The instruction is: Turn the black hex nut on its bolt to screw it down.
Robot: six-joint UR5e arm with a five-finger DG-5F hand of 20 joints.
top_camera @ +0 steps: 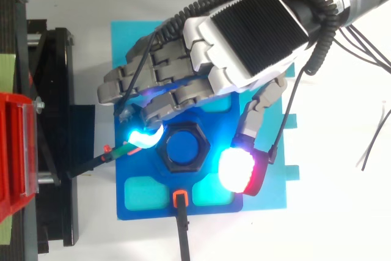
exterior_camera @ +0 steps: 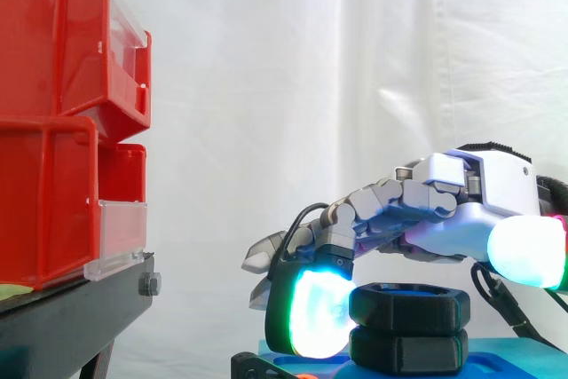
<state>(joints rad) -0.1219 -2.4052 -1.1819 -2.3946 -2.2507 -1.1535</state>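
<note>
My hand reaches in from the upper right of the top view, palm down, arched over the nut; I am not gripping it. One nut sits on a second black hex piece at the middle of one blue base. The black stand (red bins stacked on it) crowds the base's left edge. The counter lies open to the right.

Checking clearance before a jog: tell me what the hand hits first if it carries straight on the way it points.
Probably the black stand under the red bins: the hand points left, at about the height of the stand's edge. Depth is unclear, so it might pass beside it.
</note>
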